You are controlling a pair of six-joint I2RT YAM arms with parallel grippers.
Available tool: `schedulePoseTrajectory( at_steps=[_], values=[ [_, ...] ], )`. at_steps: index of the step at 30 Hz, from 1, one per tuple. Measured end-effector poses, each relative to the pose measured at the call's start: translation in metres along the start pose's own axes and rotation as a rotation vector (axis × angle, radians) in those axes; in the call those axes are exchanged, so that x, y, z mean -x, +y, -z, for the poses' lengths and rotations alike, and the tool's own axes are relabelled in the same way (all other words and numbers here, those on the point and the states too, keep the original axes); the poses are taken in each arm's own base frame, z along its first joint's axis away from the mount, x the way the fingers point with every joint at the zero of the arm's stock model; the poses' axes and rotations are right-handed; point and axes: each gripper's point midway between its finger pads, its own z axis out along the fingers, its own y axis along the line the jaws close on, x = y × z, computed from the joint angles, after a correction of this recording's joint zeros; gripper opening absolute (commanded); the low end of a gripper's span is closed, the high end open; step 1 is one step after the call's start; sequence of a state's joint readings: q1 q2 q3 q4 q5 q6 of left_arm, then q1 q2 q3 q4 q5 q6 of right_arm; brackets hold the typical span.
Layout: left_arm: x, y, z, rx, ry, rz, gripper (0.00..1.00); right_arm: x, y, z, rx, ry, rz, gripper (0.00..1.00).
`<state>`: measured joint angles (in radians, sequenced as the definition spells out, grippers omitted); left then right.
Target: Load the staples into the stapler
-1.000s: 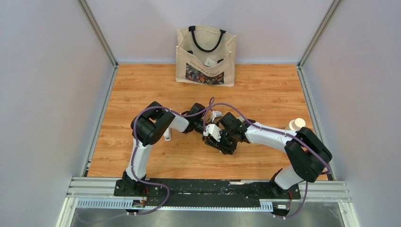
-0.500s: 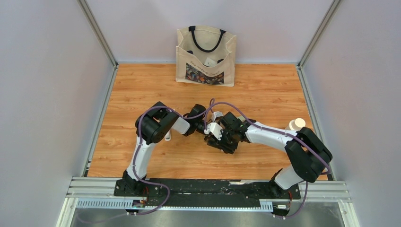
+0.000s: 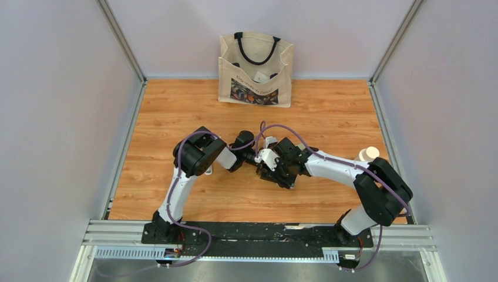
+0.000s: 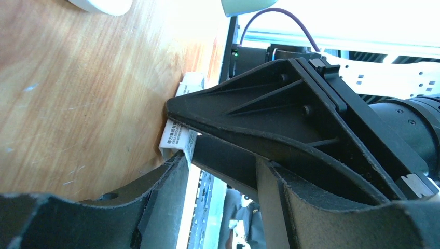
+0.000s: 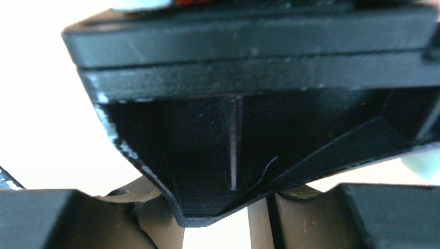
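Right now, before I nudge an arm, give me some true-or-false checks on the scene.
The tote bag stands at the far edge of the table. True.
The two pincers are far apart. False: the left pincer and right pincer meet near the table's middle.
A white labelled box lies on the wood in the left wrist view. True.
The white round object sits by the left wall. False: it is at the table's right edge.
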<state>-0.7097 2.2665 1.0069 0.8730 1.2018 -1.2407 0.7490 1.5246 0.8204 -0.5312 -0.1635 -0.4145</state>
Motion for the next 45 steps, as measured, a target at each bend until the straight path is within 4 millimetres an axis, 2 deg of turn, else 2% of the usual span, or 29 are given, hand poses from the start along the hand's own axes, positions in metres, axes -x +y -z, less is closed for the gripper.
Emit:
schedulePoseTrajectory(
  at_steps=[5,13,19,26,32,34,39,45],
  values=[
    [-0.001,0.003,0.0,0.003,0.003,-0.002,0.55,0.01,-0.006,-0.001,-0.017,-0.042,0.001,0.58],
    [-0.001,0.011,0.007,0.026,0.018,-0.006,0.5,0.024,-0.013,0.015,-0.028,-0.13,0.007,0.66],
    [-0.003,0.014,0.008,0.063,0.04,-0.023,0.5,0.026,-0.014,0.024,-0.023,-0.154,0.035,0.7],
    [-0.009,0.019,0.01,0.094,0.077,-0.031,0.46,0.013,-0.019,0.046,-0.067,-0.192,0.073,0.72],
    [-0.013,0.023,0.012,0.115,0.1,-0.033,0.4,-0.007,-0.017,0.039,-0.053,-0.136,0.094,0.74],
    [-0.015,0.024,0.013,0.12,0.107,-0.036,0.39,-0.009,-0.016,0.036,-0.042,-0.123,0.101,0.75],
    [-0.017,0.029,0.015,0.139,0.116,-0.068,0.28,-0.015,-0.011,0.033,-0.008,-0.098,0.11,0.77],
    [-0.017,0.032,0.015,0.149,0.118,-0.096,0.27,-0.019,-0.006,0.032,0.021,-0.09,0.12,0.79]
  ],
)
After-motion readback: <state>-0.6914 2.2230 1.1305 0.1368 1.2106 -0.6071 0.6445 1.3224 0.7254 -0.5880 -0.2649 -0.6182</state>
